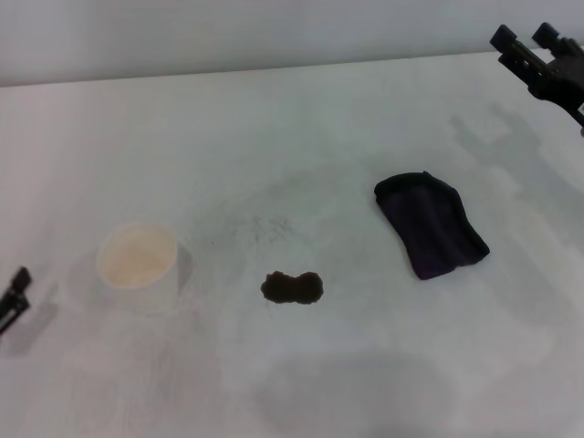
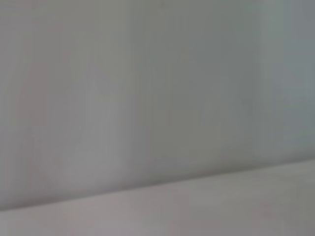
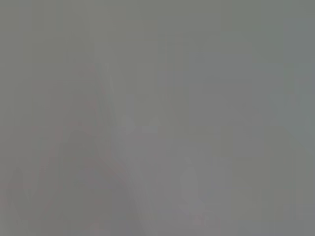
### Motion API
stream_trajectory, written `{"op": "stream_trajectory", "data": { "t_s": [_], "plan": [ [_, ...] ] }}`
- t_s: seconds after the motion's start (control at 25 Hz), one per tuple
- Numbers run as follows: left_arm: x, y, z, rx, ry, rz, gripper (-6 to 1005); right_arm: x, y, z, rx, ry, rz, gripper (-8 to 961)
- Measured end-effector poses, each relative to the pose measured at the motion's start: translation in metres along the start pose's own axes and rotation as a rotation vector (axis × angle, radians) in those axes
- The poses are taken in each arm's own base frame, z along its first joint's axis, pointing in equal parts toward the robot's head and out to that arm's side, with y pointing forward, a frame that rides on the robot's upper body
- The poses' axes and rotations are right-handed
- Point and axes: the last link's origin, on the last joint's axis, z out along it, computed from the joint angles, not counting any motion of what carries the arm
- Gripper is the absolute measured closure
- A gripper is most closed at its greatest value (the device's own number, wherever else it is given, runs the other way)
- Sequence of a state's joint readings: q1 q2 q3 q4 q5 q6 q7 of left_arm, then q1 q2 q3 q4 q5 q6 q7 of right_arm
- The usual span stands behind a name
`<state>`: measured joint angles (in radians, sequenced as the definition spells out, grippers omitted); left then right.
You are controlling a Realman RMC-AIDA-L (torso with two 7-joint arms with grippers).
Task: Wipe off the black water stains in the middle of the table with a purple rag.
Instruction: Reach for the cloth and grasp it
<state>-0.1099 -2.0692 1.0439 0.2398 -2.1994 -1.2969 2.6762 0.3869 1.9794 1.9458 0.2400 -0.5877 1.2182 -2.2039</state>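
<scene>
- The desk looks like a smooth, hard white surface with a dull, matt finish, marked by faint grey smudges and streaks near its middle.
- The purple rag is soft cloth, very dark and matt, with gentle folds and a slightly fuzzy look.
- The black water stains read as a thin film of dark brown-black liquid lying flat on the desk, with little shine.
- The cup appears to be white paper, matt outside and pale cream inside.
- The right tool and the left tool look like black, matt hard plastic or metal; which one cannot be told.
</scene>
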Motion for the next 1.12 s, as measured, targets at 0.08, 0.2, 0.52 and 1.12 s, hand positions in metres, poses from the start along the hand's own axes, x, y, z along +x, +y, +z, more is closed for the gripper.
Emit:
{"op": "stream_trajectory", "data": {
  "t_s": [0.08, 0.2, 0.52, 1.12],
  "plan": [
    [0.004, -0.008, -0.002, 0.041, 0.025, -0.003, 119, -0.008, -0.004, 0.006, -0.022, 0.052, 0.082, 132],
    [0.011, -0.016, -0.003, 0.08, 0.061, -0.012, 119, -0.018, -0.006, 0.016, -0.065, 0.158, 0.154, 134],
    [0.023, -0.034, -0.001, 0.141, 0.108, 0.011, 120, -0.034, -0.005, 0.035, -0.055, 0.491, 0.212, 138],
    [0.048, -0.061, 0.009, 0.213, 0.19, 0.051, 120, -0.057, 0.055, 0.062, 0.067, 0.999, -0.028, 147]
  ]
}}
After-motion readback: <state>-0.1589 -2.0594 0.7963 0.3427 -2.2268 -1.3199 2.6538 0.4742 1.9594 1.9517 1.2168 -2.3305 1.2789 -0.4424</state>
